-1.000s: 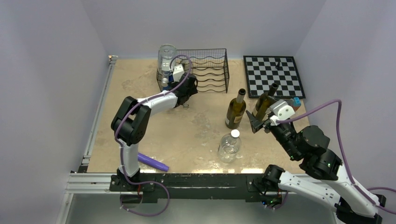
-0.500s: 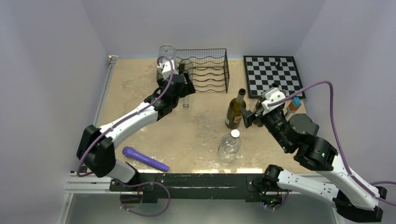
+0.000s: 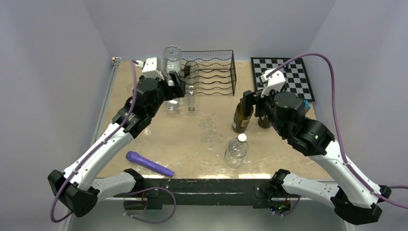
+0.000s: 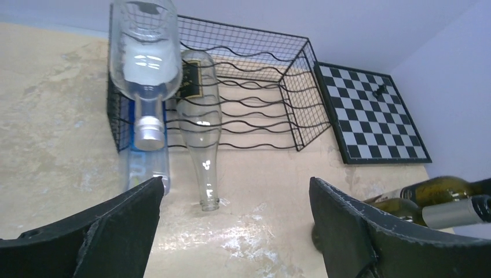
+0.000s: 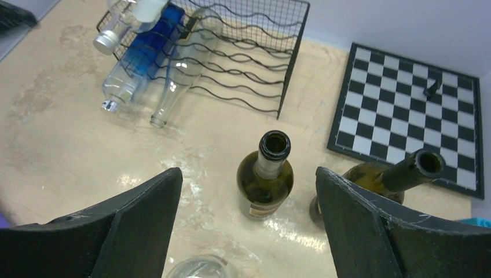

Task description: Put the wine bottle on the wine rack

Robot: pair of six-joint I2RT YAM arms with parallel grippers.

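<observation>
The black wire wine rack (image 3: 214, 71) stands at the back of the table. A dark green wine bottle (image 3: 241, 118) stands upright in front of it, seen from above in the right wrist view (image 5: 268, 180). A second green bottle (image 5: 379, 182) stands just to its right. My right gripper (image 3: 253, 107) hovers open over these two, its fingers wide apart (image 5: 249, 184) and touching neither. My left gripper (image 3: 177, 83) is open and empty (image 4: 236, 194) in front of the rack's left end. There a clear glass bottle (image 4: 200, 124) lies in the rack (image 4: 255, 87), neck down on the table.
A clear bottle (image 3: 172, 57) lies on top of the rack's left end and a bluish bottle (image 4: 145, 168) below it. A chessboard (image 3: 283, 77) with one dark piece lies at the back right. A plastic water bottle (image 3: 236, 150) and a purple object (image 3: 150, 163) are near the front.
My left gripper opened and drew back from the clear glass bottle, leaving it lying in the rack. My right gripper swung left and forward over the green bottles.
</observation>
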